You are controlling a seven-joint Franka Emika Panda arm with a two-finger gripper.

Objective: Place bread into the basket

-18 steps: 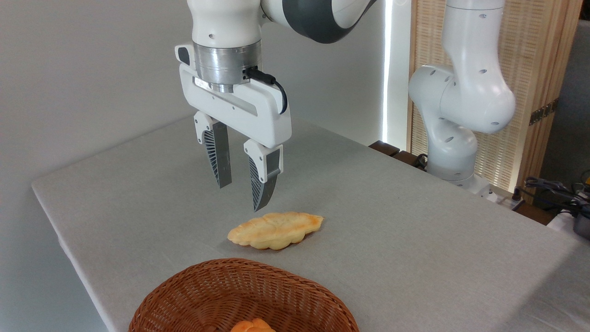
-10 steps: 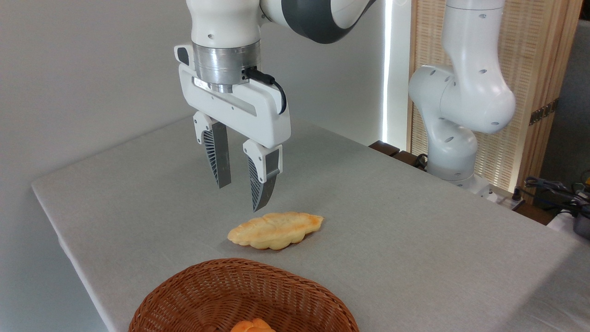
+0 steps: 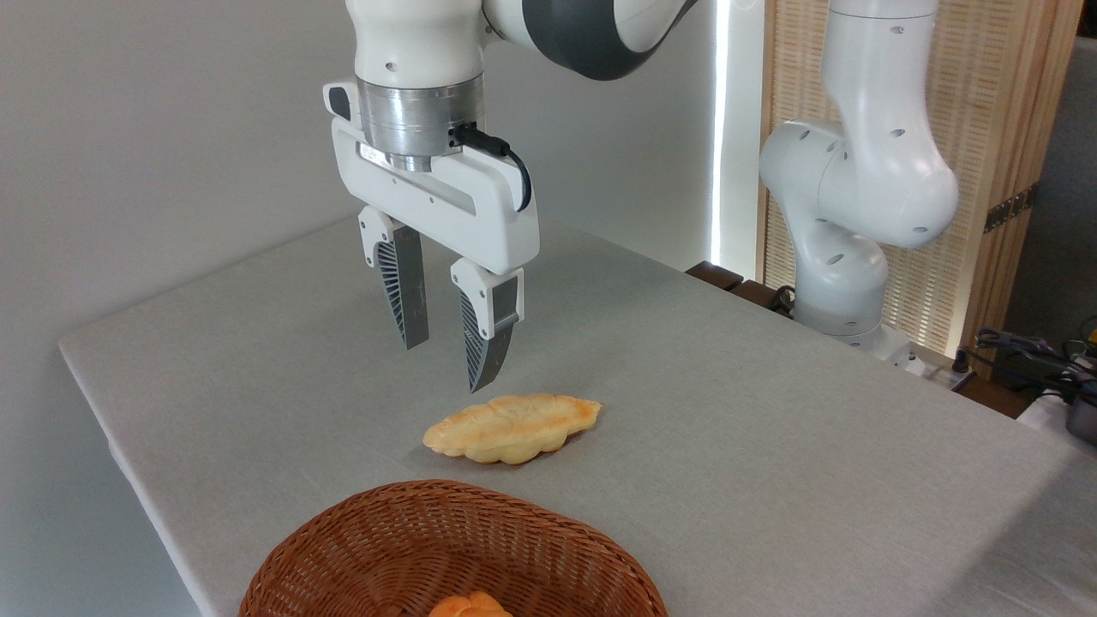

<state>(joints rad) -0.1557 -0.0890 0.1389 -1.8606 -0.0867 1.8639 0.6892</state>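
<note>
Wicker basket (image 3: 343, 548) occupies the nearest position, well below and in front of the jaws, cut off by the lower frame edge. Its braided rim is intact and its mouth faces up. A small orange-brown bun (image 3: 467, 607) lies inside it, only partly visible.

Beyond the basket rim, apart from it, the bread (image 3: 512, 426) lies flat on the grey table (image 3: 771, 446). It sits below the jaws and slightly to their right and front, not directly under the gap. Its long axis runs left to right, with the browner end on the right.

Handling judgement: the bread is probably light and soft, with a thin scalloped edge that may crumble or dent under hard pressure. The ridged top offers some friction. The recommended hold is across the short width at mid-length, where the body looks thickest, with light closing force. A grip at either tapered end risks tilting or tearing.

Farther back and above, the gripper (image 3: 447, 364) hangs clear of the bread with nothing between its fingers (image 3: 403, 296). The jaws stand fully apart; the gap looks close to the bread's width, and no wider opening is possible. Fingertips point down at the table.
</note>
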